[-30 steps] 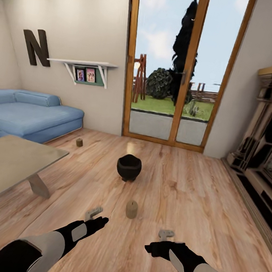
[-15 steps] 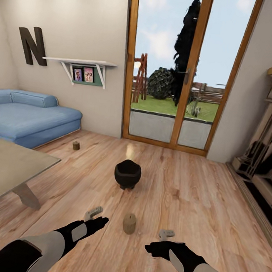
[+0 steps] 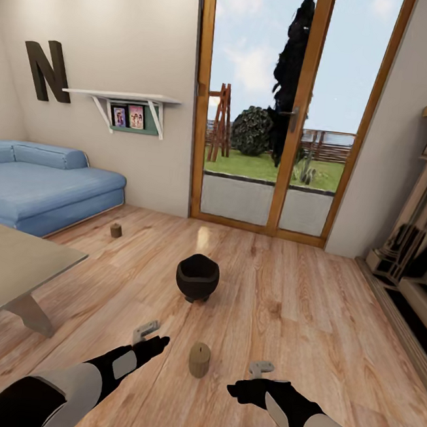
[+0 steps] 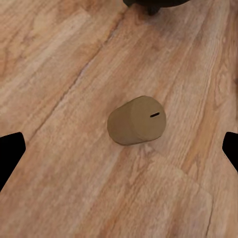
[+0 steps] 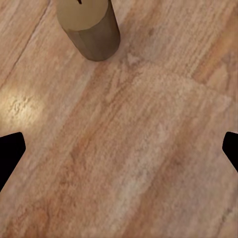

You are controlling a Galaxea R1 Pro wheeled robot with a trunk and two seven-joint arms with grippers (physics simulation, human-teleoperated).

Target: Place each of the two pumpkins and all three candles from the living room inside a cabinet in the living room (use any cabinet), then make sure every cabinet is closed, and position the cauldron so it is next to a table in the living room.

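- Tan-brown wax, short and stubby: the nearest candle stands upright on the wood floor, between the two arms and just ahead of them. In the left wrist view the candle sits about centred, wick slot visible on its pale top.
- Left gripper is wide apart, dark fingertips at both edges of its wrist view, nothing between them. Right gripper looks the same: spread, empty, with the candle off toward one edge.
- Handling guess: light, rigid, smooth-sided. Probably a bit slippery, and it'd tip or roll if nudged. I'd pinch it across the round sides at mid-height, fingers straddling it.
- A second candle sits farther off near the blue sofa.
- The black cauldron is mid-floor, well apart from the grey coffee table.
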